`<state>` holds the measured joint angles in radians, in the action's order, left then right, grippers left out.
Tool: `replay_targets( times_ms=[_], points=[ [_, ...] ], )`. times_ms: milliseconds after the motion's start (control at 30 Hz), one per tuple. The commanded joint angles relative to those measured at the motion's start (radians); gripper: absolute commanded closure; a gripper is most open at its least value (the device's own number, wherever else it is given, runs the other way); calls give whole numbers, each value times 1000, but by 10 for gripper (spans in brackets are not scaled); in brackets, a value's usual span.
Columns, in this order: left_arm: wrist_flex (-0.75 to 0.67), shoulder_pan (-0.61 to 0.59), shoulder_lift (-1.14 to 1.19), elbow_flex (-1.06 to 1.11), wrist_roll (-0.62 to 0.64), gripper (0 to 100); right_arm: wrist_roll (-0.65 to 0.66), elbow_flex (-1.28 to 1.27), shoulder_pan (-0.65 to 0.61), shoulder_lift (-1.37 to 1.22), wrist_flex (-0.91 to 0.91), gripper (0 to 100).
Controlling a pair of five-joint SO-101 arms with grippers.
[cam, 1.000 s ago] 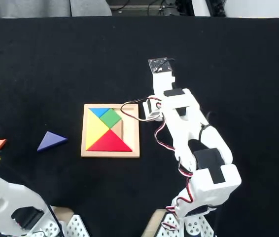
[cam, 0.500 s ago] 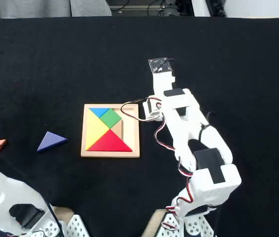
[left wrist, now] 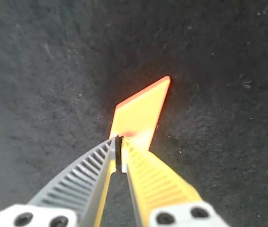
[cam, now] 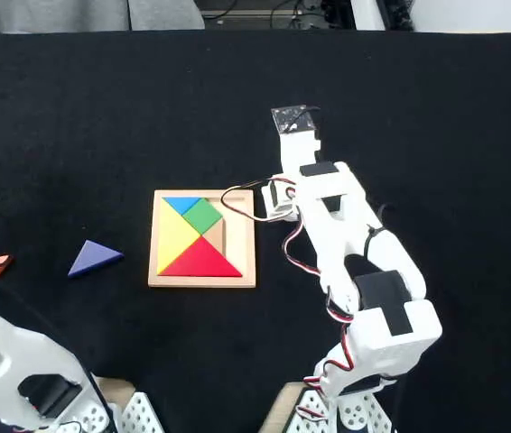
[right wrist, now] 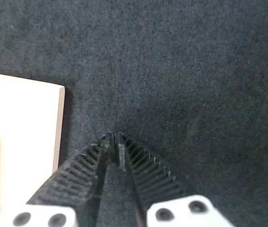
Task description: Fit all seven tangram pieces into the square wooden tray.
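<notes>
Black cloth [cam: 418, 108] across whole table. Mid-cloth: square wooden tray [cam: 248, 236], holding blue triangle [cam: 181, 204], green square [cam: 203, 216], yellow triangle [cam: 174, 239], red triangle [cam: 199, 262]. Near left of tray: purple triangle [cam: 93, 258], flat on cloth. Farther left of tray: orange piece [left wrist: 141, 113], with left gripper [left wrist: 119, 142] pinched closed, tips at its edge. Just right of tray: right gripper [right wrist: 114, 141], closed on nothing, over cloth.
</notes>
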<state>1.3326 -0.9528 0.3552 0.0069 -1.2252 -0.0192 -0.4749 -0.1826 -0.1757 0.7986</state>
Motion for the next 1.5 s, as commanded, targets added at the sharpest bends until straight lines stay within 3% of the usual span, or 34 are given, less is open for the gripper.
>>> replay_targets(
  times_ms=[0,200,433,533,667,767,933,1000,1133,1367,1467],
  points=[
    [-84,21,48,-8,3,970,9,25,9,12,-11,987],
    [-195,12,167,-50,3,970,9,25,9,12,-11,987],
    [-183,-36,239,-194,15,970,9,25,9,12,-11,987],
    [-2,-44,192,-338,61,970,11,25,9,12,-11,987],
    [434,-7,100,-493,63,970,11,25,9,12,-11,987],
    [417,-1,21,-427,172,970,11,25,9,12,-11,987],
    [427,24,-66,-162,109,954,11,25,-6,12,-11,987],
    [413,39,-110,-64,103,909,11,25,-6,12,-11,987],
    [190,41,-193,136,107,837,11,25,-6,12,-11,987],
    [-144,35,-241,355,130,830,11,25,-6,12,-11,987],
    [-193,36,-239,364,149,829,11,25,-6,12,-11,987]
  ],
)
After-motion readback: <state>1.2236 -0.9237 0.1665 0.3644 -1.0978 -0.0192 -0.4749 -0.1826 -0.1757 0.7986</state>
